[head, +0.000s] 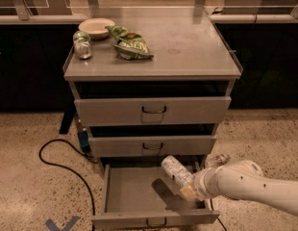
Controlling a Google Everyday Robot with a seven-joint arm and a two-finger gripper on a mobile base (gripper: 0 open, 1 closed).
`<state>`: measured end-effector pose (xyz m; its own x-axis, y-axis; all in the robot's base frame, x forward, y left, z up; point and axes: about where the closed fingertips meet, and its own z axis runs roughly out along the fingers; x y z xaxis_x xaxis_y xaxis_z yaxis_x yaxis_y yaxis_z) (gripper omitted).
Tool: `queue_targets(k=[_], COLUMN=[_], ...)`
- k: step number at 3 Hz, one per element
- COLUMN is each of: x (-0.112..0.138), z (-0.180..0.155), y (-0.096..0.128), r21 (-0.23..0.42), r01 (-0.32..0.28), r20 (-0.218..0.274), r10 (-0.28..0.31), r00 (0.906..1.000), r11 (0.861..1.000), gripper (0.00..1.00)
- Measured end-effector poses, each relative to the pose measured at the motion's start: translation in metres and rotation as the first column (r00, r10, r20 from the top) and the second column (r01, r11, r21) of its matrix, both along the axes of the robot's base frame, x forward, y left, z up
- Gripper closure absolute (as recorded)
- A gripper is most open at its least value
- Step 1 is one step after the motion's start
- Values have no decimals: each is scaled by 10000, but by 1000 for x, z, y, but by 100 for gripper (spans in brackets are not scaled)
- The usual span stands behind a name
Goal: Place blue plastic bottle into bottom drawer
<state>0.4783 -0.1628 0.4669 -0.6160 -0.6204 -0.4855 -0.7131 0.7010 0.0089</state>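
Observation:
The bottom drawer of the grey cabinet is pulled open, a wide shallow tray with a dark wire handle on its front. The blue plastic bottle, pale with a light label wrap, hangs tilted above the drawer's right half, its upper end pointing up and left. My gripper is shut on the bottle's lower end, at the end of my white arm, which reaches in from the right. The bottle casts a shadow on the drawer floor.
The two grey drawers above stand slightly open. On the cabinet top lie a white bowl, a shiny can with green top and a green snack bag. A black cable loops on the floor at the left.

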Motion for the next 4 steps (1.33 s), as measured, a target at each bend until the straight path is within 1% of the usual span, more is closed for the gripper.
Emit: queue_targets(k=[1, 2, 3, 4], x=[0, 15, 47, 66], z=[0, -32, -93, -155], y=[0, 11, 42, 71], r21=[1, 294, 799, 757], r01=[0, 36, 34, 0], r20=[0, -196, -597, -1092], r10=[0, -30, 14, 83], r00=[10000, 9998, 9982, 9940], r11=[10000, 9996, 9968, 9971], gripper=[100, 100, 100, 100])
